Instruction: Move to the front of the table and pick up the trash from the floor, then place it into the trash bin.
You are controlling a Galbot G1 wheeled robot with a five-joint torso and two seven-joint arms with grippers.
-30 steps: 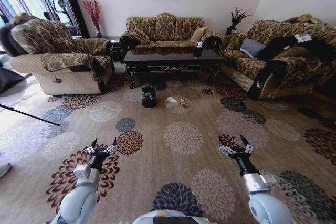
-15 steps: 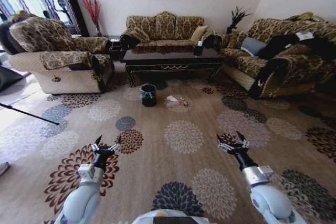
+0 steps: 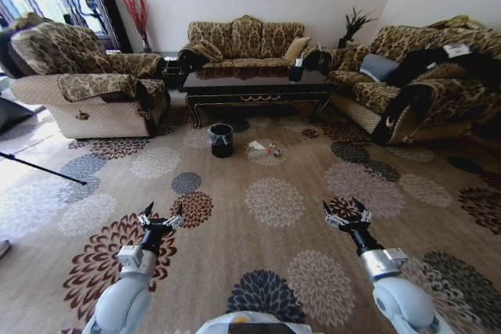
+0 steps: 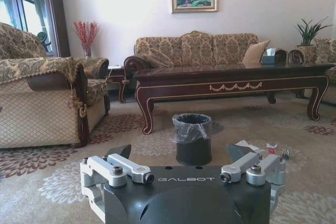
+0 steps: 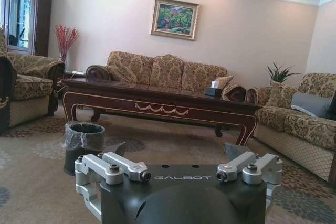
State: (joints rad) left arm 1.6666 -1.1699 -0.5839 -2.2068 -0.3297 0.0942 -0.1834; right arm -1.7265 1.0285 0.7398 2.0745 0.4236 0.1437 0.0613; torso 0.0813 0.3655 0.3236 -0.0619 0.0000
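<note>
1. Head view: trash (image 3: 263, 147) lies on the floor (image 3: 274, 256) just right of the bin (image 3: 221, 140), before the table (image 3: 254, 87), well ahead of both spread grippers, left (image 3: 160, 219) and right (image 3: 347, 213).
2. Left wrist view: trash (image 4: 273, 149) right of the bin (image 4: 192, 138); jaws spread.
3. Right wrist view: bin (image 5: 82, 144) ahead; jaws spread.

Each arm ends in a rounded, light grey forearm shell, followed by a silver-metal wrist block and a slim black neck that carries the gripper. The left gripper (image 3: 160, 219) and the right gripper (image 3: 347, 214) are built alike: two black pointed fingers (image 3: 142, 213) mounted on silver linkage bars. In the wrist views, each gripper body is a dark grey, matte housing with a curved top edge, marked "GALBOT" in pale capital letters at its centre. Paired aluminium links sit on both sides of the housing, each fastened with round-headed screws and dark pivot pins. A row of small holes runs above the lettering. A white curved body panel with a dark edge shows at the bottom of the head view.
</note>
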